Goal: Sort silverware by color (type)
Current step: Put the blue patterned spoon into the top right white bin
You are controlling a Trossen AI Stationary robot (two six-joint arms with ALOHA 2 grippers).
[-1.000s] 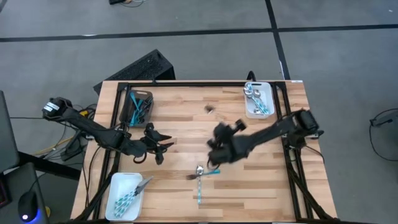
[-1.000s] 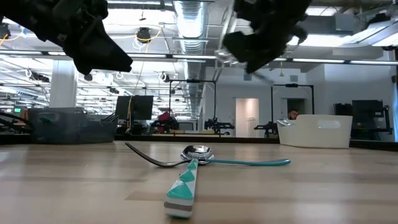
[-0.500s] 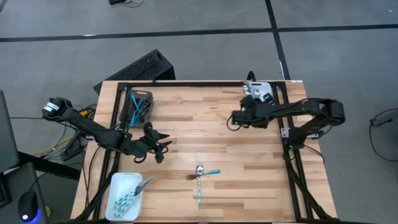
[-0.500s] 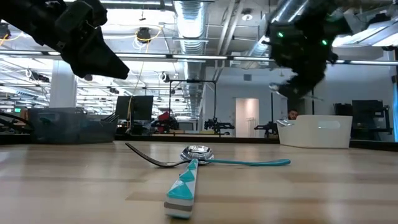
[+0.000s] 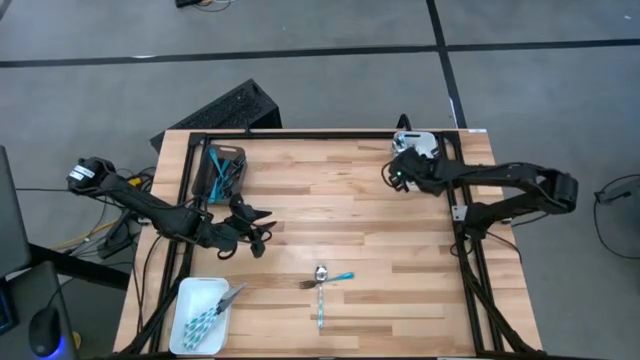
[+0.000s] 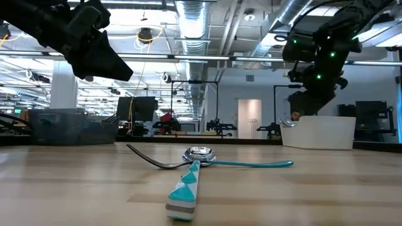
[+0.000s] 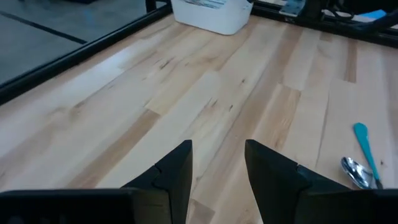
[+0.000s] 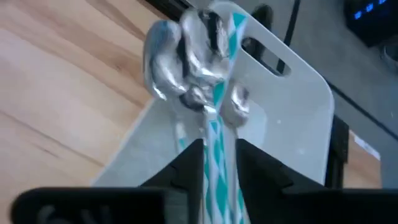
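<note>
My right gripper [image 5: 401,172] hangs over the white tray [image 5: 424,146] at the table's far right corner, opening around a teal-and-white striped handle [image 8: 217,155]. Several shiny spoons [image 8: 186,56] lie piled in that tray. My left gripper [image 5: 262,236] is open and hovers left of the table's middle; in its wrist view [image 7: 217,168] only bare wood shows between the fingers. A teal-handled fork [image 5: 330,275] and a spoon with a striped handle [image 5: 320,312] lie flat near the table's near edge. My right gripper is opening around the striped handle [image 8: 217,146] between its two fingers, which lie along it. The handle runs out ahead of the fingertips toward the spoons in the tray. Its head merges with that pile, so I cannot tell whether it rests on them.
A white tray [image 5: 187,322] with several teal-handled pieces sits at the near left corner. A dark grey tray [image 5: 213,184] holding more silverware stands at the far left. Bare wood lies between the two arms. Black frame rails [image 5: 470,250] run along the table's sides.
My right gripper has travelled from above the silverware near the table's middle toward the far right corner, carrying the striped-handled piece, and now stands over the white tray there. The left arm has kept still, and the pieces on the table have not moved.
</note>
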